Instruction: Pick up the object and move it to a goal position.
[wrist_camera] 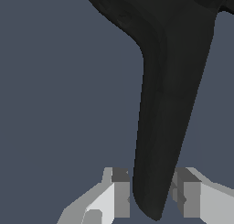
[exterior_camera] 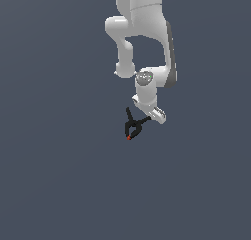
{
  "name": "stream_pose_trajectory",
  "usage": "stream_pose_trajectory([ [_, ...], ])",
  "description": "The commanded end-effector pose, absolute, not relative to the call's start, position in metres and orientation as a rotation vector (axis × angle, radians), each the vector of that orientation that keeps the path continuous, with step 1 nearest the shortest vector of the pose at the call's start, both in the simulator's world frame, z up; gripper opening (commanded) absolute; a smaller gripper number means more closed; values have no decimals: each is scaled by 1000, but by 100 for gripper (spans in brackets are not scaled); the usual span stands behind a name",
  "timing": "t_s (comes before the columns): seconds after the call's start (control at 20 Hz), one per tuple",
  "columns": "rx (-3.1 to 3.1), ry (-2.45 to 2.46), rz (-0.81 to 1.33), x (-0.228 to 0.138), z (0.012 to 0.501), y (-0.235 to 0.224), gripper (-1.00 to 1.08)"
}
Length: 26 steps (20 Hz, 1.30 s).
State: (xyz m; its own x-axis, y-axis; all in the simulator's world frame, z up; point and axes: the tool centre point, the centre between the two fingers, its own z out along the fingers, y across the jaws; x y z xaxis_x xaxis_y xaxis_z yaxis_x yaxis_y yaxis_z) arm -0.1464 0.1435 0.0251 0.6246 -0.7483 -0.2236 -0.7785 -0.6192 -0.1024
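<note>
While its far end runs out of frame, the clamp [wrist_camera: 164, 104] handle sits pinched between the fingers [wrist_camera: 121, 191].

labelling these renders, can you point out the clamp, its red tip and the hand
clamp [exterior_camera: 132, 127], exterior view, on the black body near the pivot
red tip [exterior_camera: 129, 138], exterior view, on the jaw's end
hand [wrist_camera: 151, 198], wrist view, midway between the fingertips, which flank a clamp handle

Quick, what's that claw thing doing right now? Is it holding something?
Gripper: closed on one handle of the black clamp.
</note>
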Motion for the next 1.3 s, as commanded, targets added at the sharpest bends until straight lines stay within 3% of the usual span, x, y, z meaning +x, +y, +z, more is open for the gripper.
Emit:
stream_pose_trajectory([
  [0.0, -2657, 1263, 235, -146, 24, 144, -100],
  [0.7, -2656, 1263, 234, -146, 30, 143, -100],
  [1.25, -2656, 1265, 235, -146, 83, 135, -100],
])
